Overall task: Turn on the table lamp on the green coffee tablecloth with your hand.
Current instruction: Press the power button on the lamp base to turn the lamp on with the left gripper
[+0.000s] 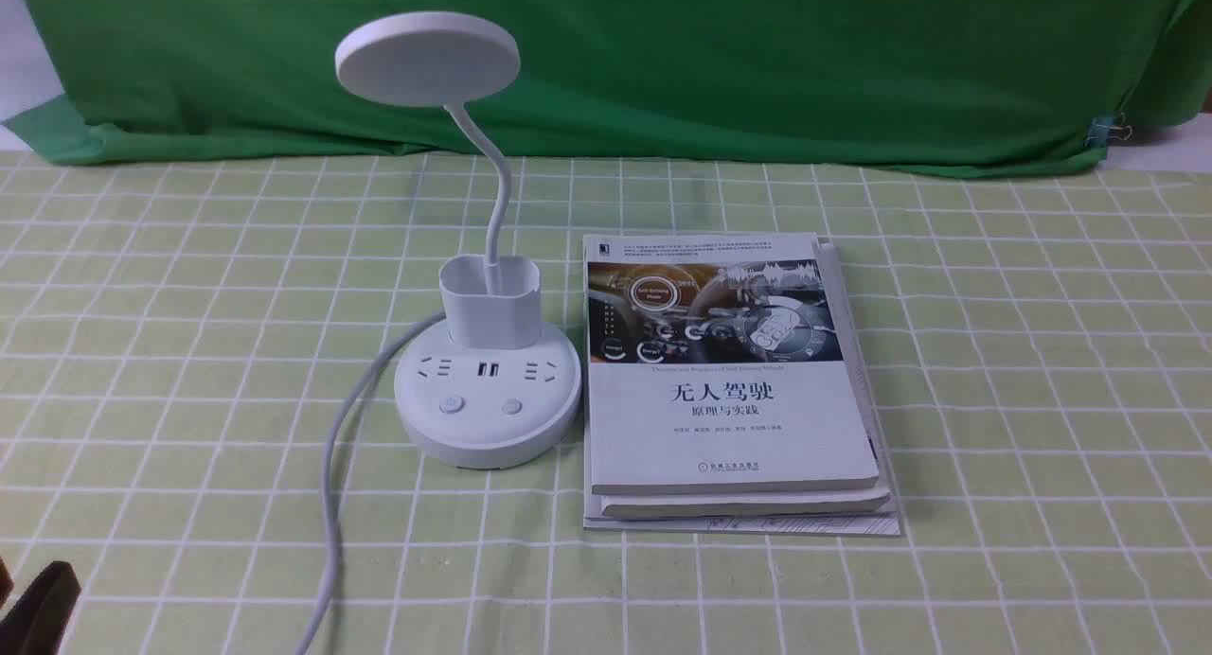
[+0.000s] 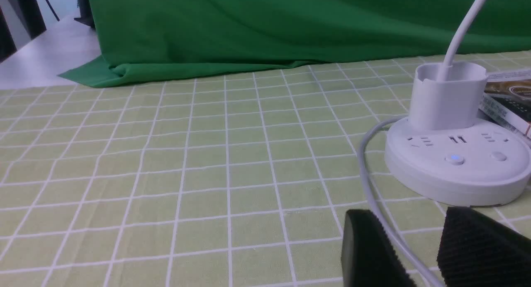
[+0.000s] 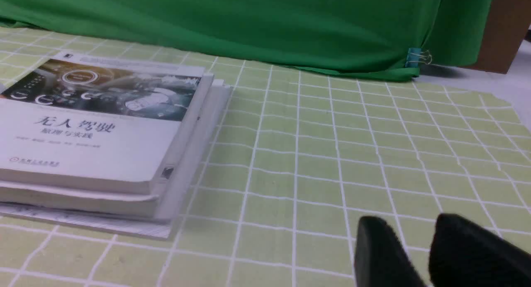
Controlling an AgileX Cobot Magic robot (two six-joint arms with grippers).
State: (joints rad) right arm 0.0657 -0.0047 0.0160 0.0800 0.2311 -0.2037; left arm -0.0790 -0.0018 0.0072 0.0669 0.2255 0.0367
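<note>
The white table lamp (image 1: 488,404) stands on the pale yellow-green checked tablecloth (image 1: 189,333), left of centre. Its round disc head (image 1: 426,57) looks unlit above the bendy neck and the cup-like holder (image 1: 490,302). The round base carries sockets and two buttons (image 1: 452,405). In the left wrist view the lamp base (image 2: 456,171) is close ahead, and one button (image 2: 455,159) shows a small blue glow. My left gripper (image 2: 410,220) is open and empty just short of the base, over the lamp's white cable (image 2: 367,183). In the front view only its dark tip (image 1: 38,603) shows. My right gripper (image 3: 412,229) is open and empty, low over the cloth.
A stack of white books (image 1: 734,390) lies right beside the lamp base, and also shows in the right wrist view (image 3: 99,133). The lamp's cable (image 1: 331,485) runs from the base to the front edge. A dark green backdrop cloth (image 1: 663,59) hangs at the back.
</note>
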